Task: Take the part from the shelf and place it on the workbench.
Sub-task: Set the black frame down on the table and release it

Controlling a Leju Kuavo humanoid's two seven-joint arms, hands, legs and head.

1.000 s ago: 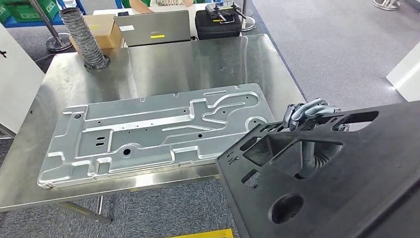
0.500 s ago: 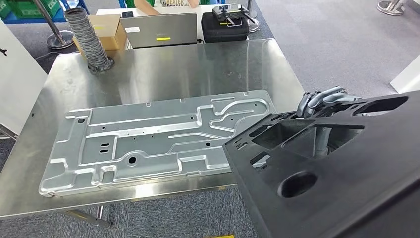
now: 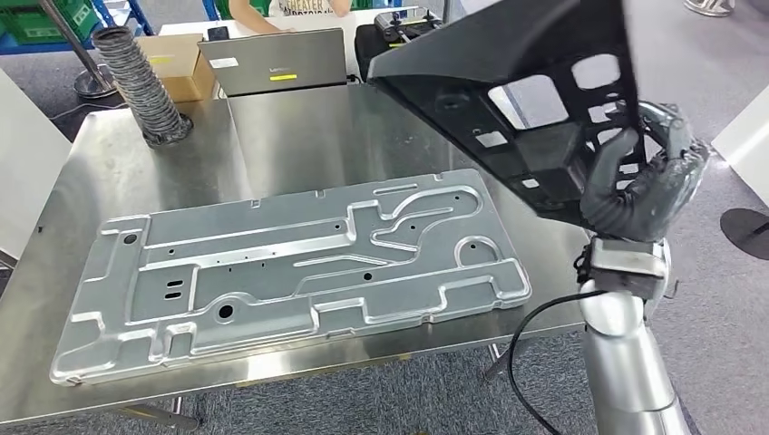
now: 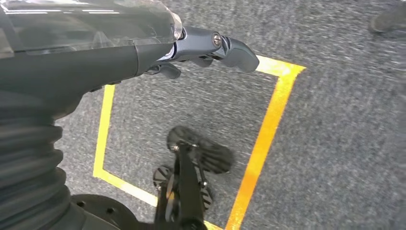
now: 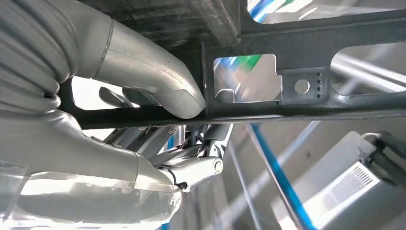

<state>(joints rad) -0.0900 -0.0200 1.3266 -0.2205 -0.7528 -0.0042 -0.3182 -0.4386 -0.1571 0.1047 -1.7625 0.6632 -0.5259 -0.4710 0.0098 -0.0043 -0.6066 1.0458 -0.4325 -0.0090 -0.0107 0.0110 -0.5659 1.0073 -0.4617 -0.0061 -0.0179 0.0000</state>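
Note:
My right hand (image 3: pixel 639 181) grips a large black plastic part (image 3: pixel 517 91) with several cut-outs, held tilted in the air over the far right corner of the steel workbench (image 3: pixel 299 136). In the right wrist view the thumb (image 5: pixel 158 86) presses on a black bar of the part (image 5: pixel 297 86) and the fingers (image 5: pixel 196 167) wrap behind it. My left hand (image 4: pixel 210 45) hangs over the carpet floor with its fingers apart and nothing in it.
A big stamped metal panel (image 3: pixel 281 258) lies across the workbench's middle and front. A ribbed grey hose (image 3: pixel 136 77) stands at the far left corner. Behind the bench are a cardboard box (image 3: pixel 177 63), a laptop (image 3: pixel 272 59) and a black case (image 3: pixel 381 41). A person sits beyond.
My right arm has swung and turned the black part from the right front to over the bench's far right corner. The camera view has shifted slightly.

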